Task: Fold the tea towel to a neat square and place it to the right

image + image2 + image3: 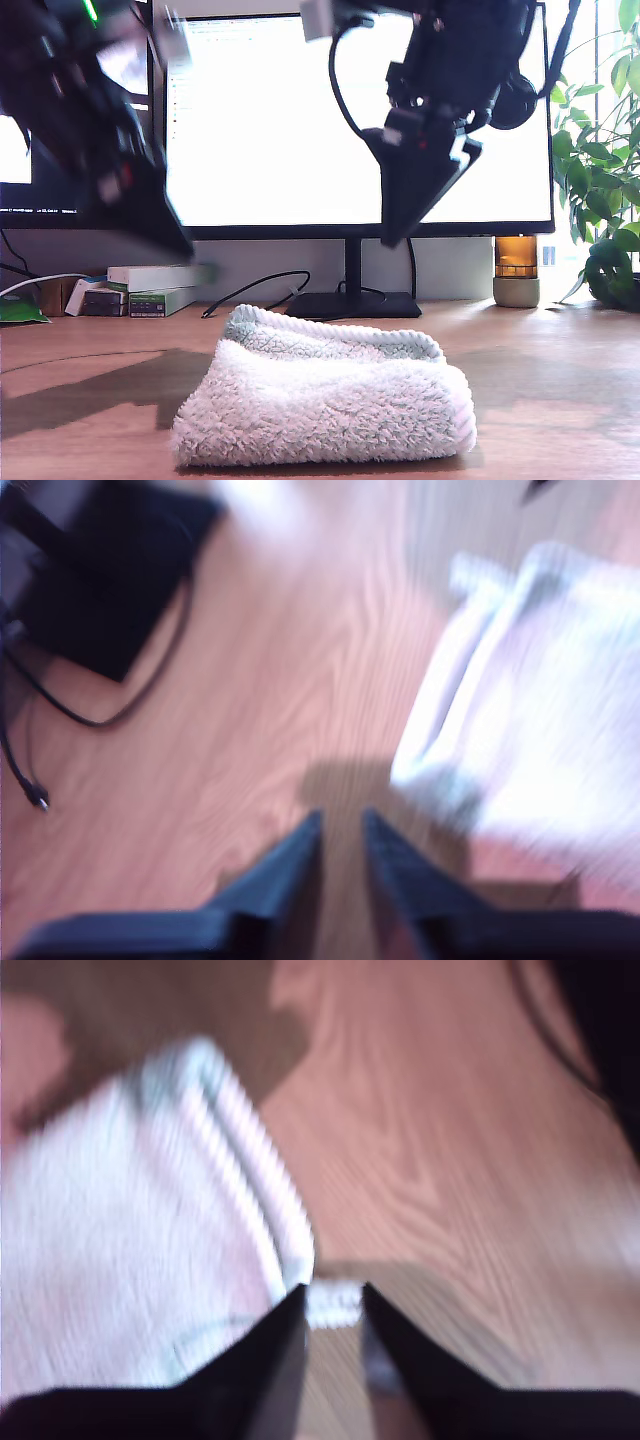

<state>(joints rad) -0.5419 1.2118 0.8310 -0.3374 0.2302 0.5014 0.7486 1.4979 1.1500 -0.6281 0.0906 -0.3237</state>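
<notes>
The towel (325, 400) lies folded at six o'clock on the desk (560, 370). Our first gripper (342, 825) and second gripper (335, 1300) hover above, fingers nearly together, holding nothing, apparently clearing away.

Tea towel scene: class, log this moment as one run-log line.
tea towel: folded on desk | first gripper: raised, empty | second gripper: raised, contact unclear | views: blurred
</notes>
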